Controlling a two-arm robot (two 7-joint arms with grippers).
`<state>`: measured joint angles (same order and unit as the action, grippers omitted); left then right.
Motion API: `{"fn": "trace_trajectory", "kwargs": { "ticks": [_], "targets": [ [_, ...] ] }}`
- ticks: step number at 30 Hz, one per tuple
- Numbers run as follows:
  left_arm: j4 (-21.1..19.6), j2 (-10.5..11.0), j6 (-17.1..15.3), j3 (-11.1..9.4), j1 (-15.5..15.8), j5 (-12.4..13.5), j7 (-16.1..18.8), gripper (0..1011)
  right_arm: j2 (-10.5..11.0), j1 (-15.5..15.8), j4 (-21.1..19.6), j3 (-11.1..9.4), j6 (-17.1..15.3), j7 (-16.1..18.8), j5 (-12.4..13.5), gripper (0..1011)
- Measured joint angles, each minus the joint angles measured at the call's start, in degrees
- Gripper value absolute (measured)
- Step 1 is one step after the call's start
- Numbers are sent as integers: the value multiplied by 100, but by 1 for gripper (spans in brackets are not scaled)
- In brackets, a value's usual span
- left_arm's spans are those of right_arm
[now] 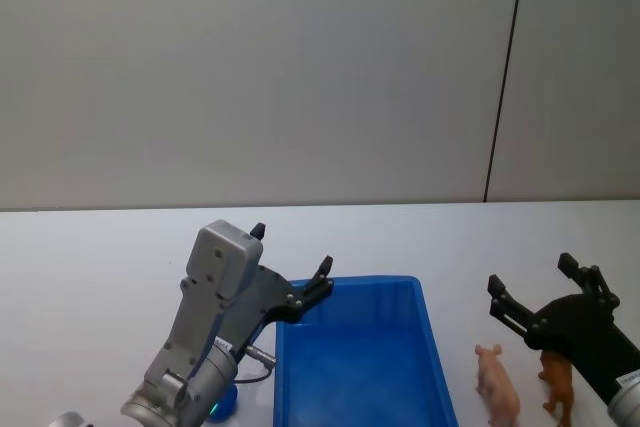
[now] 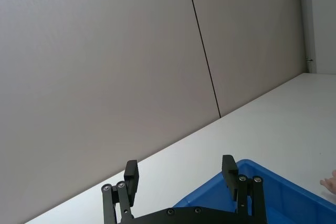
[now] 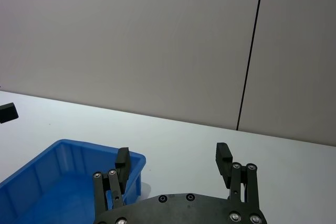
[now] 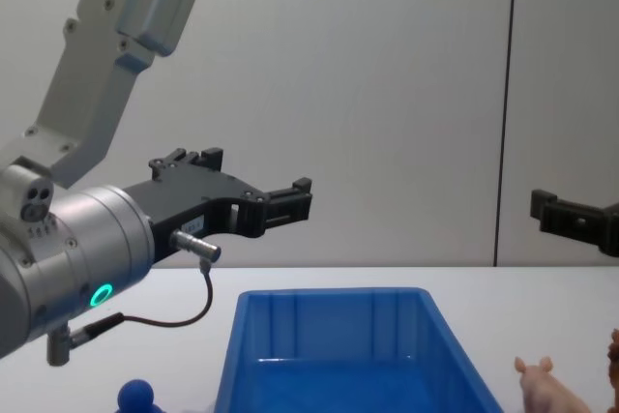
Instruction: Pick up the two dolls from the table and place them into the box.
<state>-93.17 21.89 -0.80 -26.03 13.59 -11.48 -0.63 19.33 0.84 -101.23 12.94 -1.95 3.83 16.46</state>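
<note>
Nothing has been picked up yet, so the task sits at its opening step: reaching for the first doll. The pink pig [image 1: 497, 383] stands on the white table [image 1: 90, 277] just beside the right wall of the blue box [image 1: 380, 293]. The reddish-brown doll [image 1: 559, 383] stands just to the right of the pig, its upper part hidden behind the right arm. The box looks empty.

The right gripper [image 1: 531, 274] hovers above and a little behind both dolls with its fingers spread wide and nothing between them. In the chest view it hangs well above the table. The left gripper [image 1: 291, 248] is also spread and empty, raised over the box's far left corner, well apart from either doll. A blue ball-topped object [image 1: 222, 403] sits on the table left of the box and is no part of the job.

The right arm is the better placed. The next move probably calls for tilting it down and lowering it over one doll, likely the pig, so the fingers straddle the narrow body without knocking over the neighbour standing close by
</note>
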Motion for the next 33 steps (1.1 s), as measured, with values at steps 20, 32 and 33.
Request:
{"fn": "trace_trajectory", "kwargs": {
  "ticks": [20, 32, 33],
  "targets": [
    [0, 0, 0, 0, 0, 0, 0, 1002, 363, 101, 92, -255, -475, 370, 320, 1001],
    [0, 0, 0, 0, 0, 0, 0, 1002, 561, 266, 173, -389, -955, 397, 530, 1001],
    [0, 0, 0, 0, 0, 0, 0, 1001, 565, 271, 187, -394, -994, 394, 543, 1001]
  ]
}}
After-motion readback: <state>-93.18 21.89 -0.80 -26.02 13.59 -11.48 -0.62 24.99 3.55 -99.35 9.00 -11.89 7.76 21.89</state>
